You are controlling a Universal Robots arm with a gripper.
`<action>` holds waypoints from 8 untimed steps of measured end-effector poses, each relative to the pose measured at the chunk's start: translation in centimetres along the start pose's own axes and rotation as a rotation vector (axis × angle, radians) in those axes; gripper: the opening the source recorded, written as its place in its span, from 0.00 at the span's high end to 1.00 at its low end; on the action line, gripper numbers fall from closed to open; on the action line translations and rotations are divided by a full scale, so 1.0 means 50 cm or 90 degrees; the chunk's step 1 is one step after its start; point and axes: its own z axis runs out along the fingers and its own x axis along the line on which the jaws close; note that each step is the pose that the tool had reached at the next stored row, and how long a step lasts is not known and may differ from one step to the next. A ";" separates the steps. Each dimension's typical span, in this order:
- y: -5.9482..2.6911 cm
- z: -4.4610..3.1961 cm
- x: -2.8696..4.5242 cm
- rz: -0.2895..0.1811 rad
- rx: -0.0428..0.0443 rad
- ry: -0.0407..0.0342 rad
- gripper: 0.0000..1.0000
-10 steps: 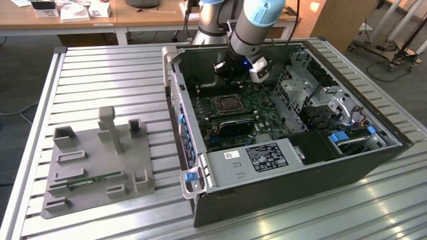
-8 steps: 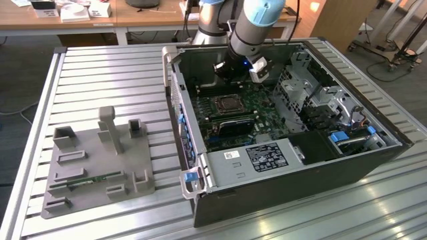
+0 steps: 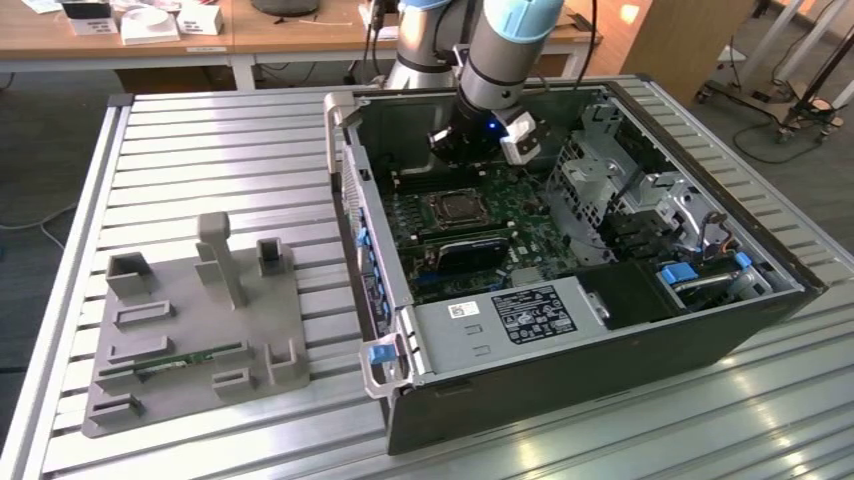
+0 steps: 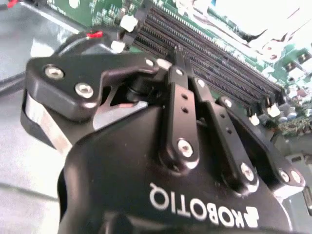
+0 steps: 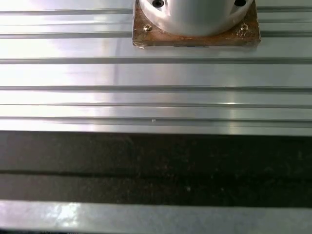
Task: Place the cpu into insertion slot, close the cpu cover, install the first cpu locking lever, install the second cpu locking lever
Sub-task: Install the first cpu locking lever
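Starting at the exterior view's left: a grey fixture tray (image 3: 187,330) sits on the slotted tabletop (image 3: 240,150), well apart from the open computer case (image 3: 561,390). My guess is it's parked there so parts can wait outside the box.

The case lies on its side with the green board (image 3: 514,195) facing up, which makes sense since the arm has to come in from above. The insertion slot (image 3: 454,208) is near the middle of that board, a silvery rim around a darker centre. Honestly can't tell if the cpu is already seated or if the cover is down.

The gripper (image 3: 461,150) hangs just past the slot, toward the back wall of the case, and isn't touching it.

The second wrist view gives the close look: the gripper (image 4: 176,56) seems pinched together with nothing visible between the jaws, hovering over the long black memory slots (image 4: 209,53).

The first wrist view looks elsewhere, at the tabletop (image 5: 156,78) rails and the arm's mounting plate (image 5: 195,39).
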 end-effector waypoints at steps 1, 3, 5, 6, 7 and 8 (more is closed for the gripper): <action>0.000 0.000 0.000 0.000 0.0026 0.0000 0.90; 0.000 0.000 0.000 0.000 0.0027 0.0000 0.90; 0.000 0.000 0.000 0.000 0.0027 0.0000 0.90; 0.000 0.000 0.000 0.000 0.0028 0.0000 0.90; 0.000 0.000 0.000 0.000 0.0028 0.0000 0.90; 0.000 0.000 0.000 0.000 0.0029 0.0000 0.90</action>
